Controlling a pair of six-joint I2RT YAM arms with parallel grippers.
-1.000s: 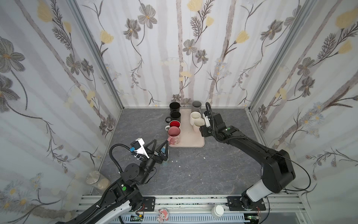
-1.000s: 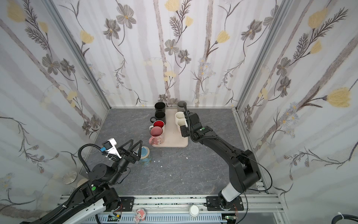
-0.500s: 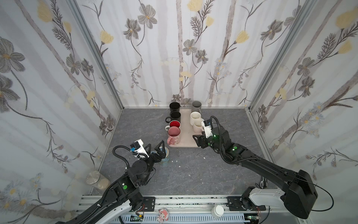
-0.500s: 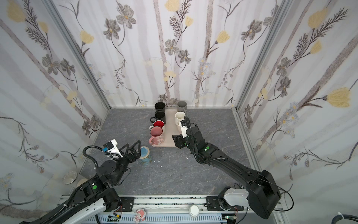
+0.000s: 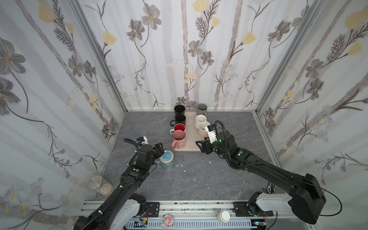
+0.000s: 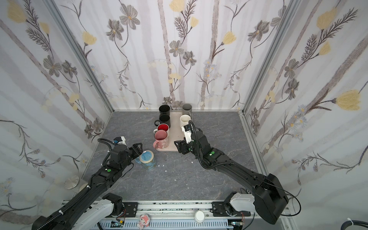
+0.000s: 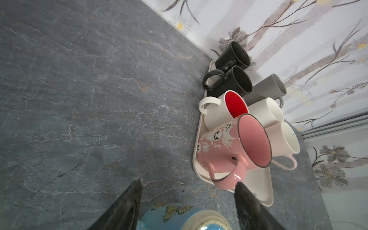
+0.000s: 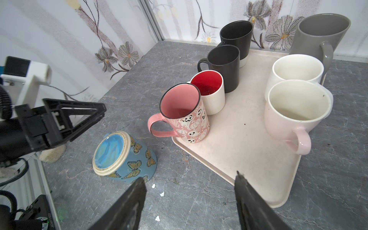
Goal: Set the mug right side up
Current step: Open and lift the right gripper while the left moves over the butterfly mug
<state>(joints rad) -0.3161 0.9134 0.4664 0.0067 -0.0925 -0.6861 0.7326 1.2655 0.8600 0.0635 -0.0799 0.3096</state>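
Note:
The mug [image 5: 167,159] [image 6: 147,159] is blue with yellow butterflies and stands upside down on the grey table, base up, left of the tray. My left gripper [image 5: 162,149] [image 6: 141,149] reaches over it from the left. In the left wrist view the mug [image 7: 179,217] sits between the two fingers of that gripper [image 7: 188,181]. The jaws are apart, with a sliver of table showing beside one finger. My right gripper [image 5: 199,146] [image 8: 190,176] hangs open and empty above the tray's front edge. It is to the right of the mug [image 8: 121,155].
A beige tray [image 5: 191,139] at the back middle carries several upright mugs, among them a pink ghost-print one [image 5: 178,139] nearest the blue mug. Small white crumbs [image 5: 180,165] lie on the table. A jar with a metal lid [image 5: 95,182] stands outside the left wall.
The right arm has drawn back from the white mugs to the tray's front edge. The left gripper has moved left and turned by the blue mug, and its jaws have narrowed.

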